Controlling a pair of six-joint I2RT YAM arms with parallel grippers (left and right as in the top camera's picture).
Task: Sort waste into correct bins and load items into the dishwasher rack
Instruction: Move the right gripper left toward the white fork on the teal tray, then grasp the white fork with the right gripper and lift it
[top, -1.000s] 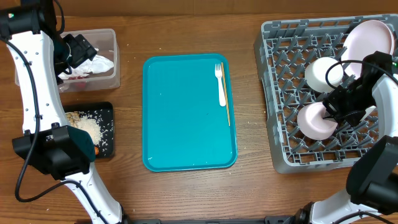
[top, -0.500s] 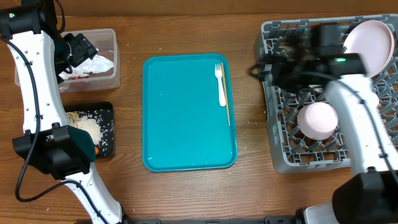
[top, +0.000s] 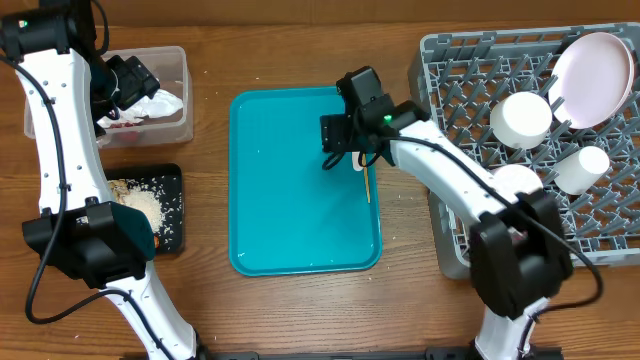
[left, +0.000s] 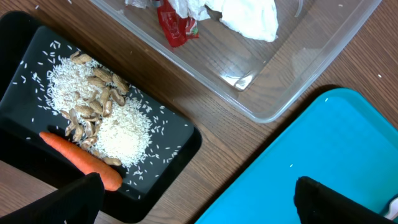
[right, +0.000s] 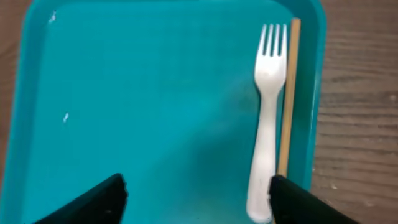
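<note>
In the right wrist view a white fork (right: 267, 124) and a thin wooden stick (right: 287, 93) lie side by side on the teal tray (right: 155, 93). My right gripper (right: 199, 205) hovers open over them, its right finger just past the fork's handle; from overhead the right gripper (top: 345, 155) hides most of the fork. The grey rack (top: 450, 215) holds the plate (top: 590, 75), a bowl (top: 520, 118), a cup (top: 582, 168) and a second bowl (top: 515, 180). My left gripper (left: 199, 208) is open and empty, up by the clear tub (top: 150, 128).
The clear tub (left: 273, 99) holds white napkins (left: 249, 15) and a red wrapper (left: 174, 28). The black tray (left: 180, 149) carries rice (left: 124, 134), beige scraps (left: 93, 99) and a carrot (left: 81, 158). Bare wood lies between tray and rack.
My right arm has swung left from the rack to above the tray's right side, by the fork and stick. The cup now shows in the rack. The left arm stays put.
</note>
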